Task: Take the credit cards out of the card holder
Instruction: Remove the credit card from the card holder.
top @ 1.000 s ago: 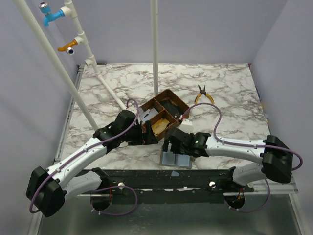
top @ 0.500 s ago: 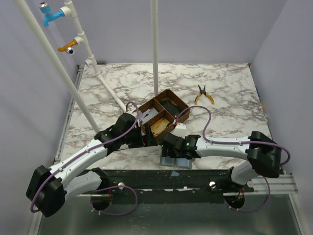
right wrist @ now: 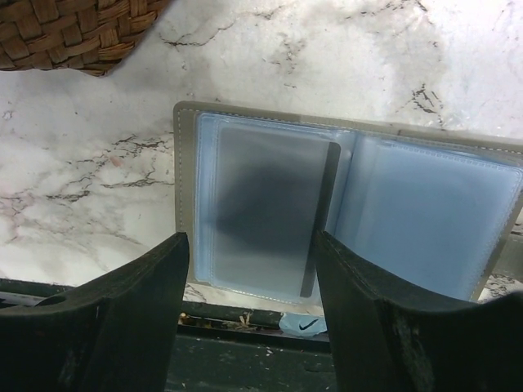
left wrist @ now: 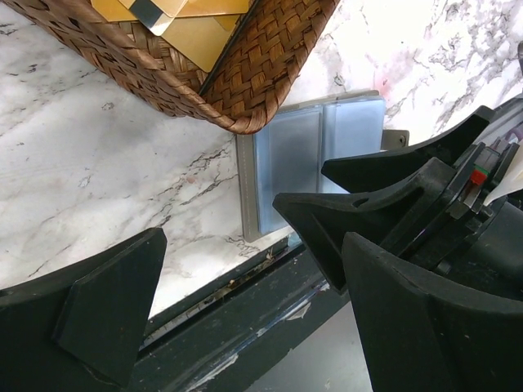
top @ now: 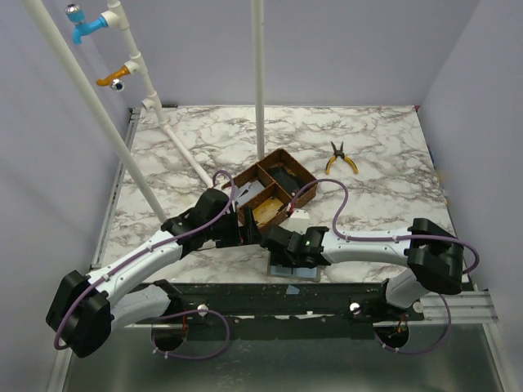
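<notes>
The right gripper (right wrist: 249,245) is spread wide, its fingers straddling the left sleeve of the open card holder (right wrist: 425,220); whether they touch it cannot be told. A credit card (right wrist: 265,204) with a dark stripe sits under that sleeve's clear plastic. The holder lies flat at the near edge of the marble table (right wrist: 327,57); the woven tray (left wrist: 245,82) stands just behind, yellow cards (left wrist: 192,33) inside. The left gripper (left wrist: 253,237) is wide and empty, just beside the right one, which hides part of the holder from it; pliers (top: 341,158) lie well apart.
</notes>
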Controlling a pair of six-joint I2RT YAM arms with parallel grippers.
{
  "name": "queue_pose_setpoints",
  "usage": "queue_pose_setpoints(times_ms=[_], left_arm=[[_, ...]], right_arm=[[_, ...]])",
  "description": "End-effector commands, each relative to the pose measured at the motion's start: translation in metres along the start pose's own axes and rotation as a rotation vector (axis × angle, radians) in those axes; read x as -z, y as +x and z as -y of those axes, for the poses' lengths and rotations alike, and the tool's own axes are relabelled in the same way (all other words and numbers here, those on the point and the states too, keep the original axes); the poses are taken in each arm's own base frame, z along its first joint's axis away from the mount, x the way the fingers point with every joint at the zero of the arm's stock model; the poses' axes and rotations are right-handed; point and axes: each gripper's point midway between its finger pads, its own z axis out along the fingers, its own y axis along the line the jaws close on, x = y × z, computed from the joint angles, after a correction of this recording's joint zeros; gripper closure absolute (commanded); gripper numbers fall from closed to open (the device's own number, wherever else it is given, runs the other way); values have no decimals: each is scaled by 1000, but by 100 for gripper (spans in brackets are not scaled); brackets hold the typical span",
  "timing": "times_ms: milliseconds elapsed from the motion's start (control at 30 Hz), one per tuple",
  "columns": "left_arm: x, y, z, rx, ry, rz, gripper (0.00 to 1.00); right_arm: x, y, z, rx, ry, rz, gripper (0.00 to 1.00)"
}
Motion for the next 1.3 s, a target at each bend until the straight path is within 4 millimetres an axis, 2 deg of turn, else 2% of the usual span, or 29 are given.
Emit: queue_pose_setpoints(times_ms=[0, 233, 400, 633, 833, 1000, 1100, 1267], left_arm=[[-1, -1, 8, -18, 37, -7, 8], [-1, 0, 9, -25, 46, -15, 8], [-2, 2, 7, -25, 43, -19, 8], [-2, 2, 8, -25, 45, -22, 8], [-3, 4, 6, -23, 43, -28, 8], [-4, 5, 5, -20, 44, -30, 8], [-6, 7, 3, -14, 40, -34, 8], [-9, 12, -1, 2, 38, -48, 9]], right_arm=[[4, -4, 9, -12, 34, 31, 34], [-5, 3, 17, 4, 71, 16, 35], [-11, 8, 19, 18, 86, 4, 44], [-20, 19, 29, 32, 118, -22, 45], [-20, 24, 36, 12, 111, -29, 57], [-23, 27, 36, 17, 90, -35, 70], [-25, 31, 36, 24, 77, -46, 81], [-27, 34, 40, 42, 79, -52, 91]])
